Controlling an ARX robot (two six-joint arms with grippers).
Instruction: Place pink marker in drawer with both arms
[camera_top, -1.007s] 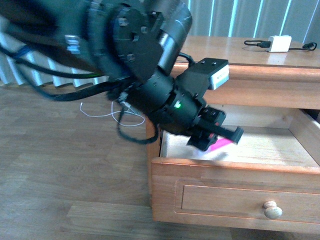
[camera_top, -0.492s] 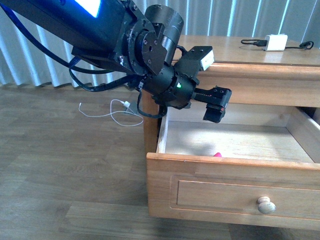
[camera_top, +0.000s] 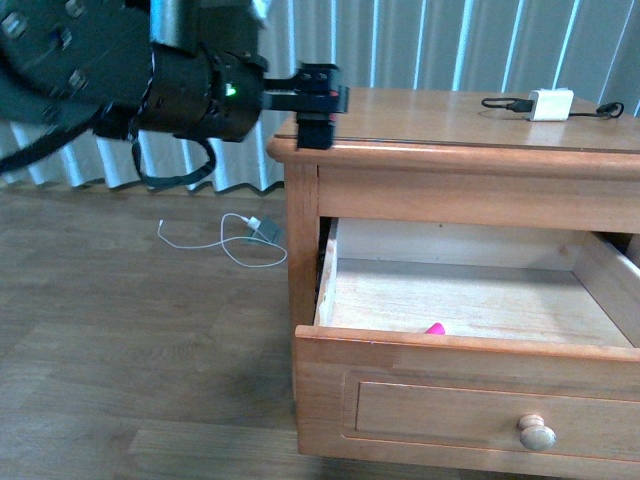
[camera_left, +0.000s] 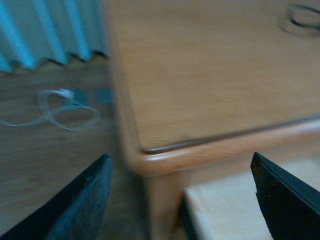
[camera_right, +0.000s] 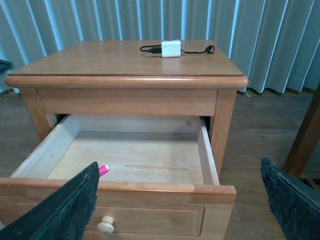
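**A:** Where is the pink marker now?

**B:** It lies inside the open drawer, on its floor at about 7 o'clock, just behind the front board. From the front only its pink end shows.

**A:** And the grippers?

**B:** The left gripper hangs by the left front corner of the nightstand, at 10 o'clock from the drawer. Its fingers are spread wide with nothing between them. The right gripper faces the drawer front, also spread wide and empty.

**A:** So which step is it?

**B:** I think the placing is done and only closing the drawer is left. The next move probably needs a straight push on the front board near the knob, at 6 o'clock, so the drawer does not go in crooked
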